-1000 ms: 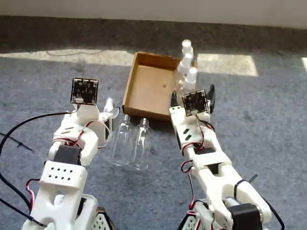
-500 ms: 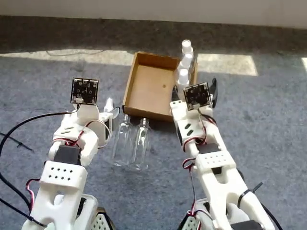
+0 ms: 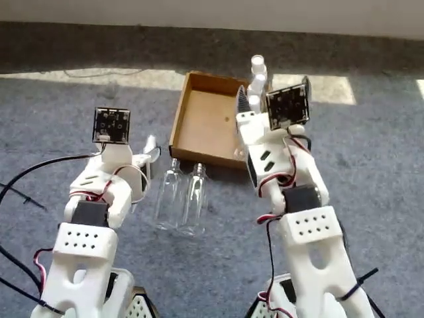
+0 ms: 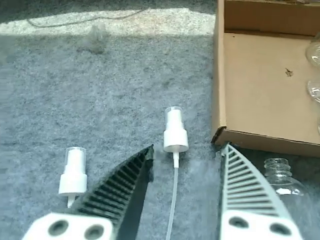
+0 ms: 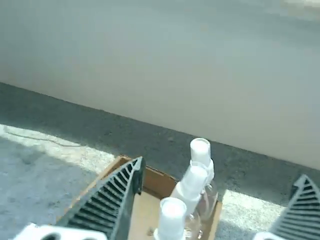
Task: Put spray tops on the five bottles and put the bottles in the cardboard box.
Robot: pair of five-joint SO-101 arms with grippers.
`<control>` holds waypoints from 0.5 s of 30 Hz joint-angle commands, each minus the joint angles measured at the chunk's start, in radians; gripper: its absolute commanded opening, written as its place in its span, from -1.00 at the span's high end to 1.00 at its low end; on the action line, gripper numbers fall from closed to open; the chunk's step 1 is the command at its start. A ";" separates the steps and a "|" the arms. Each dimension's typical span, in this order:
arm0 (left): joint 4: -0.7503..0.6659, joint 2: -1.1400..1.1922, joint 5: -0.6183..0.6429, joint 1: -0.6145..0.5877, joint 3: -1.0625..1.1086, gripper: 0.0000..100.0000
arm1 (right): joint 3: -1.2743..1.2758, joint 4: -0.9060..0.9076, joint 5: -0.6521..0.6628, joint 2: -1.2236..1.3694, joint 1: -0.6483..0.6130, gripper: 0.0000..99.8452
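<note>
The cardboard box (image 3: 199, 79) lies on the grey carpet, and three bottles with white spray tops (image 3: 256, 81) stand inside along its right wall. My right gripper (image 3: 273, 91) hangs open above them, holding nothing; its wrist view looks down on the capped bottles (image 5: 192, 180) between the two fingers. Two uncapped clear bottles (image 3: 180, 197) lie just before the box's near wall. My left gripper (image 4: 187, 148) is open low over the carpet, with one loose spray top (image 4: 175, 132) between its fingertips and another spray top (image 4: 73, 170) off to the side.
Black cables (image 3: 26, 175) trail over the carpet at the left. A dark strip and a pale wall (image 5: 200, 60) lie beyond the box. One uncapped bottle's neck (image 4: 279, 170) sits right beside a left finger (image 4: 245, 190).
The right arm has risen and swung away from the near box wall, its gripper now higher over the capped bottles. The left arm shifted only slightly.
</note>
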 commanded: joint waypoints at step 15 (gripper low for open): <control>0.155 0.145 -0.126 -0.453 -0.329 0.58 | -0.074 0.622 -0.313 0.088 -0.433 0.24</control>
